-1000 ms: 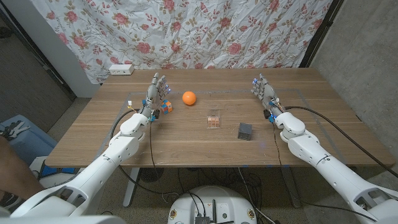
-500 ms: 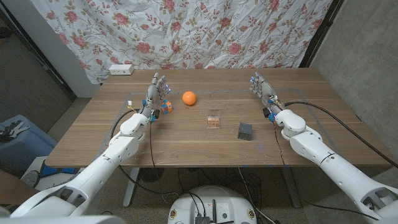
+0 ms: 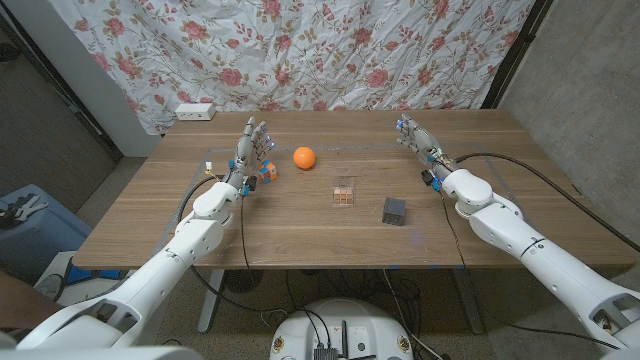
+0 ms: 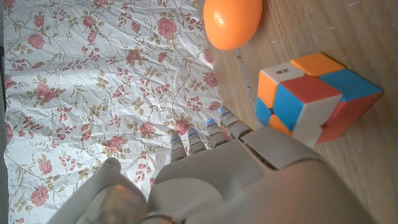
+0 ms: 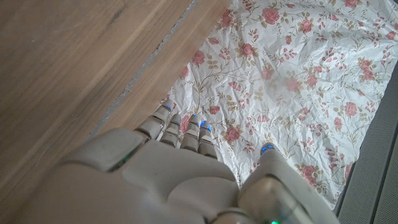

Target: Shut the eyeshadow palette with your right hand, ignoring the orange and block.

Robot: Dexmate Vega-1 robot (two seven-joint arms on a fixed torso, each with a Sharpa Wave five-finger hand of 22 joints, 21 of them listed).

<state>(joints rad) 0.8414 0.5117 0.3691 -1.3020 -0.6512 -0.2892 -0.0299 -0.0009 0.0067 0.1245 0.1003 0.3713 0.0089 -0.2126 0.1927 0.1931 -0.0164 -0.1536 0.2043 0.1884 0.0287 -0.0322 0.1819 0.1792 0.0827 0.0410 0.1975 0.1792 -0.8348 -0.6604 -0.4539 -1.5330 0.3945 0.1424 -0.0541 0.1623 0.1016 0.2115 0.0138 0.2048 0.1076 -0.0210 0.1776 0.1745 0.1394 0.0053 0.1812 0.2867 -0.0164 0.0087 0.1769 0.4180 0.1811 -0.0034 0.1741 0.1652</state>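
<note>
Eyeshadow palette: near table centre, lying open, small and squarish, a grid of brownish pans visible; lid detail and hinge side too small to make out, so long axis not determinable. Dark block just beside it toward the robot's right; orange farther back toward the left, apart from both. Colour cube close by the left hand.

Right hand: raised at the far right part of the wooden table, fingers extended and apart, grasping nothing. Right wrist view agrees: hand with fingertips pointing at the floral backdrop, only bare plank beneath. Palette lies inward and toward the robot from this hand, well apart; block sits roughly straight toward the robot from the hand. Left hand likewise released, fingers up, nothing held; about as far from the palette, but the task names the right.

Judgement: reach begun; needs a sweep inward passing behind the block, then a push on the raised lid once its hinge side is resolved.

Materials: table matte wood grain, planked. Orange smooth-skinned, round, would roll if nudged. Cube glossy plastic, sharp-edged, orange, blue and white faces. Block dark, matte, boxy. Palette presumably rigid plastic, light, likely to slide if pressed off-centre.
</note>
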